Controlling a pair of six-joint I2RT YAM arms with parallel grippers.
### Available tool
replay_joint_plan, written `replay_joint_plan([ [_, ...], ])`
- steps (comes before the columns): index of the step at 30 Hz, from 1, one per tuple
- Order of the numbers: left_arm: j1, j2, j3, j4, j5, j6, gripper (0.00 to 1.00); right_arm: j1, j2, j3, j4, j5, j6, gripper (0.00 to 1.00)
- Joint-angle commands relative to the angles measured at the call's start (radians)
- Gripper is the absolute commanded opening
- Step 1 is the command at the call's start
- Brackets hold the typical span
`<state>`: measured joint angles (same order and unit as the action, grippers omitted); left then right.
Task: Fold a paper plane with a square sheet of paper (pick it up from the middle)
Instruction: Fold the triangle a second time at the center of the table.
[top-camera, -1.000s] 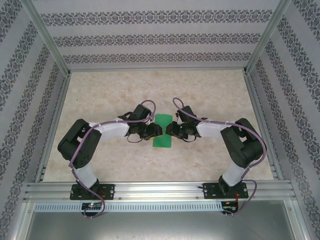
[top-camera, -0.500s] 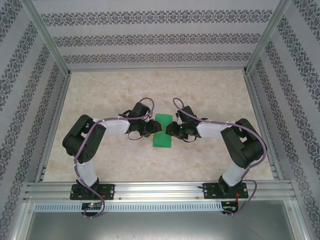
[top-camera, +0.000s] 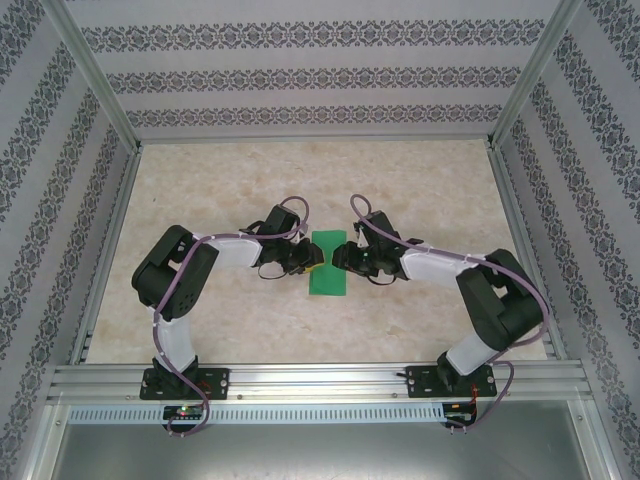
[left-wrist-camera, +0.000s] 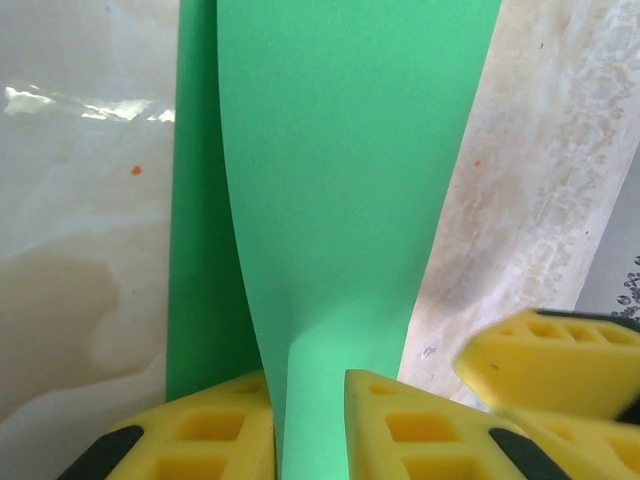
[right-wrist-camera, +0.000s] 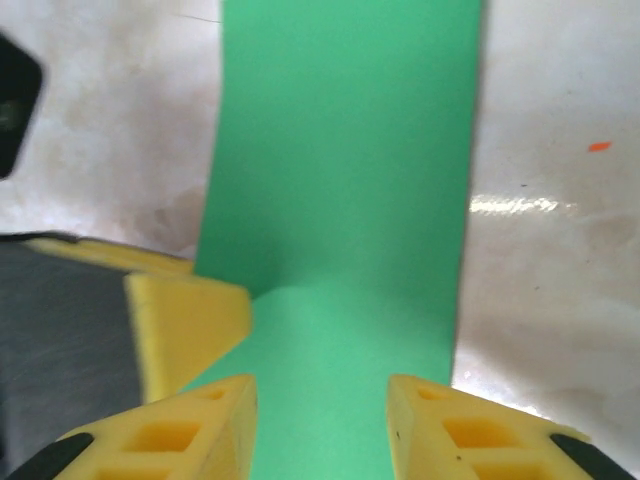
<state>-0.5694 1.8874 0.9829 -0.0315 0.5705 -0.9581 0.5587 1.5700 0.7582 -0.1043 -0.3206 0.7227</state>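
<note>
Locate the thin, bright green paper sheet (top-camera: 327, 270) near the middle of the beige marbled table surface (top-camera: 220, 190), directly between the two arms. From above it presents a tall rectangle rather than a square. The left wrist view shows why: a lower layer lies flat on the table while an upper layer curves up over it. Check the left gripper (top-camera: 311, 260) first. Its yellow foam pads (left-wrist-camera: 410, 420) are drawn close together on a raised ridge of the upper layer, pinching the paper at its near edge. This grip is what lifts the flap clear of the layer beneath, so that it can be carried across for a fold. Then check the right gripper (top-camera: 343, 258), which faces the left one from the opposite edge of the sheet. Its pads (right-wrist-camera: 460, 430) stand spread, with the green paper running between them. Whether they bear on the paper cannot be told, because the contact area is cut off at the frame edge. Judge this position as a support: the right gripper is placed to steady the sheet or to receive the flap. Treat the task as at an early fold, with no pointed dart shape formed. Expect the thin paper to buckle or slip if the pinch is shallow.
</note>
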Motion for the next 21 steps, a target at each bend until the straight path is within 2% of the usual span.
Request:
replay_joint_plan([
  [1, 0.015, -0.011, 0.017, 0.049, 0.017, -0.022, 0.20, 0.039, -0.089, -0.034, -0.003, 0.079, -0.050, 0.40],
  [6, 0.014, -0.014, 0.026, 0.029, 0.020, -0.021, 0.18, 0.129, -0.194, -0.085, 0.010, 0.175, -0.113, 0.49],
  [10, 0.014, -0.016, 0.032, 0.018, 0.022, -0.024, 0.15, 0.244, -0.224, -0.106, 0.015, 0.315, -0.219, 0.52],
  [15, 0.013, -0.025, 0.042, 0.001, 0.026, -0.024, 0.14, 0.379, -0.196, -0.091, 0.068, 0.442, -0.335, 0.55],
  [19, 0.013, -0.030, 0.043, -0.007, 0.025, -0.023, 0.14, 0.415, -0.147, -0.056, 0.048, 0.534, -0.359, 0.57],
  [21, 0.013, -0.032, 0.044, -0.012, 0.025, -0.022, 0.14, 0.422, -0.128, -0.044, 0.044, 0.534, -0.379, 0.57],
])
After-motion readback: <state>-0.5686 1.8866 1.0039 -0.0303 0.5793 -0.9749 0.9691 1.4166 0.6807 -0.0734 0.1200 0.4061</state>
